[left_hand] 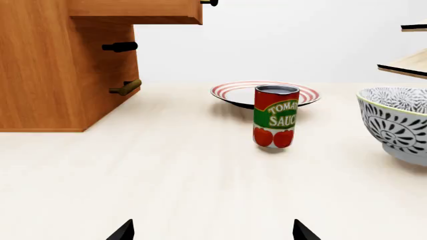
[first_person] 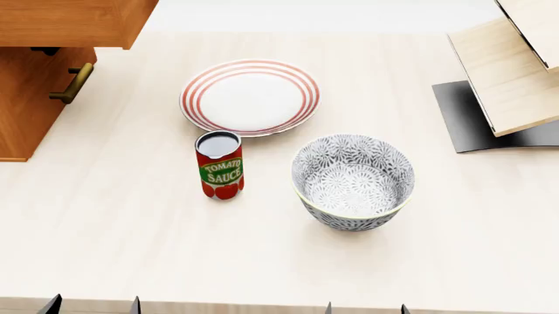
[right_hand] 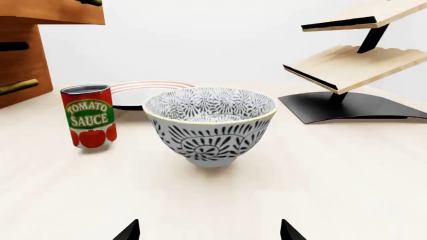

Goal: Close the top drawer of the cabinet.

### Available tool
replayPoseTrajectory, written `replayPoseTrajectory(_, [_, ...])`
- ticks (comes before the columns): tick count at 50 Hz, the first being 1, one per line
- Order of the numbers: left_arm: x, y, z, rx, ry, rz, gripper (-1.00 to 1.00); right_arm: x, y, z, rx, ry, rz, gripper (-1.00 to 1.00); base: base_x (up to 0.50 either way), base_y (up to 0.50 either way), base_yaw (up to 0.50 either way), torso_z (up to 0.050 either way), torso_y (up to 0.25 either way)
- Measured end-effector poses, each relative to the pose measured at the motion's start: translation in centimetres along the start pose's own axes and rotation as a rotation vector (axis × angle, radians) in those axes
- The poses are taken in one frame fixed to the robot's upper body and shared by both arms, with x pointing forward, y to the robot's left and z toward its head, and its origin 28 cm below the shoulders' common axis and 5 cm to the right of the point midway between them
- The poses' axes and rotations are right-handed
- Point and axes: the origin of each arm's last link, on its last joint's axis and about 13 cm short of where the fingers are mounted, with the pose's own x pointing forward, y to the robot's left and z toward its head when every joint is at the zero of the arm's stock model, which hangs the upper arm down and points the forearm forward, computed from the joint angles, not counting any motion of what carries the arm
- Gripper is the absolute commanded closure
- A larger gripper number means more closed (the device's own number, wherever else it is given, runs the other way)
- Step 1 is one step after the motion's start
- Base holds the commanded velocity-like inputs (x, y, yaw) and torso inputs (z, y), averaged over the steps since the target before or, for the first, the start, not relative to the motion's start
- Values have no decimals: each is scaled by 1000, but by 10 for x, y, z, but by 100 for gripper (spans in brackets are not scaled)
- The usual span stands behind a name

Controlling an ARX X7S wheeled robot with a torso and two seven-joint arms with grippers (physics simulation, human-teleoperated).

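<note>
Worktop point(first_person: 114, 248): pale wood, wide, under a plain white backdrop; carries everything noted below.
Cabinet point(first_person: 26, 111): orange-brown box at the worktop's far left edge, seen from the head; lower drawer front flush, its brass handle point(first_person: 73, 83) facing the plate.
Top drawer point(first_person: 70, 23): stands out from the cabinet, overhanging the lower front toward the plate; left wrist view shows its underside point(left_hand: 133, 20) jutting well past the cabinet face. Not closed.
Rack point(first_person: 515, 72): pale plywood shelves on a dark base, far right, well apart from the cabinet.
Bowl point(first_person: 353, 181): patterned grey-white, upright, near the worktop's middle, right of the can.
Plate point(first_person: 250, 97): red-striped rim, flat, between cabinet and rack, behind the can.
Can point(first_person: 220, 165): tomato sauce, upright, just in front of the plate, beside the bowl, not touching it.
Left pincer point(left_hand: 213, 232): only the two fingertips show at the near edge; set wide, holding nothing, well short of the drawer.
Right pincer point(right_hand: 210, 231): likewise wide and empty, facing the bowl.
Progress: nothing done yet, by my reading. Drawer is out, neither pincer touches it.
Left to do: bring an arm, likely the left, up to the drawer front and push it in until flush with the cabinet.
</note>
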Motion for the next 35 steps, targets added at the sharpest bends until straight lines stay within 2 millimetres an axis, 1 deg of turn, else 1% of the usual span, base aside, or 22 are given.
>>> replayPoseTrajectory(2, [-1,2,0,1,7,5,-100,-1,0,0,-5,-11,-11,-100,0,0,0,0,0])
replayPoseTrajectory(25, [1,-6,-3,-4,-2,12,-100,-1,-7,-2,-9,-4,-7,-100,0,0,0,0,0])
replayPoseTrajectory(30, [7,-6,-3,7,-7,29,-100,5,-7,9,16,-23,-8,-100,0,0,0,0,0])
replayPoseTrajectory(35, [15,-4,-3,20,-10,48,-100,17,-8,25,63,-51,-31,-100,0,0,0,0,0])
